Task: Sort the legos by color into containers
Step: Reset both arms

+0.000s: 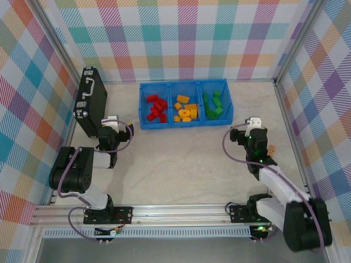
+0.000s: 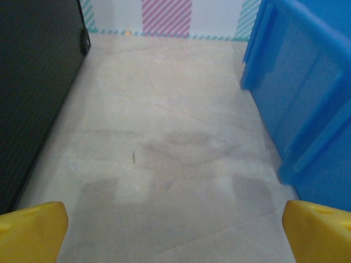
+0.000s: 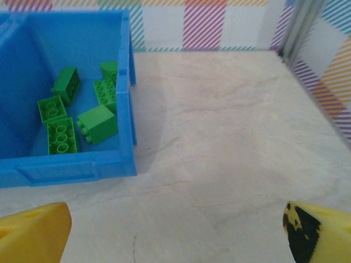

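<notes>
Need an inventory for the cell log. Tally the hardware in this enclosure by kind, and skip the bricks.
Robot arms: 2 (left arm, right arm)
Blue three-compartment bin: 1
Black case: 1
Total: 4

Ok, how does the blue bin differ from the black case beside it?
The blue bin is open-topped, divided in three, holding red legos, yellow-orange legos and green legos; the black case is shut, with a handle and metal latches. The bin lies back-centre; the case stands far left. Both are rectangular.
</notes>
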Controlling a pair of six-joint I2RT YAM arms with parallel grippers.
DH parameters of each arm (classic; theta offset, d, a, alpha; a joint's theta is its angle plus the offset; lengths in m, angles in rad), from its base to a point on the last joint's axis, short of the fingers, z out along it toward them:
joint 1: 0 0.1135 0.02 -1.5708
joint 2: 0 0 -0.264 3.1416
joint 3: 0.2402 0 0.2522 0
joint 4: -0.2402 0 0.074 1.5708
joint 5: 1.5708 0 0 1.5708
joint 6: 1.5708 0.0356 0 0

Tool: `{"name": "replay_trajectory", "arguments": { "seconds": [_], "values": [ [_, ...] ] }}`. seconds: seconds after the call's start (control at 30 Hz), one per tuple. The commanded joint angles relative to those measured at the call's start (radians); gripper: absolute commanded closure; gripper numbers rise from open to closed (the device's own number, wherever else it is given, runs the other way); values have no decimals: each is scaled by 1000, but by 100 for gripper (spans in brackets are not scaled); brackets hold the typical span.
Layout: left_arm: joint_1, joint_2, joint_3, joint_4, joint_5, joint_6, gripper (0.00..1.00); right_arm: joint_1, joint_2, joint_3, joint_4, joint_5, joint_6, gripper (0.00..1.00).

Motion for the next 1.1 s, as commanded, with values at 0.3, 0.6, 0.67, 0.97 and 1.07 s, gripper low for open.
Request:
{"name": "replay_trajectory", "arguments": {
  "seconds": [0.3, 0.6, 0.67, 0.97, 1.07],
  "values": [
    [0, -9, 0, -59, 45, -16, 0, -70, 410, 89, 285, -287, -100, 1],
    [-3, -9, 2, -61, 37, -15, 0, -166, 479, 14, 474, -381, 2, 1],
    [-3, -9, 2, -61, 37, -15, 0, -167, 480, 21, 465, -350, 18, 1],
    [-3, -8, 3, -64, 36, -15, 0, -168, 474, 21, 458, -351, 14, 1],
    [-6, -8, 6, -69, 33, -13, 0, -163, 478, 31, 443, -342, 9, 1]
  ]
}}
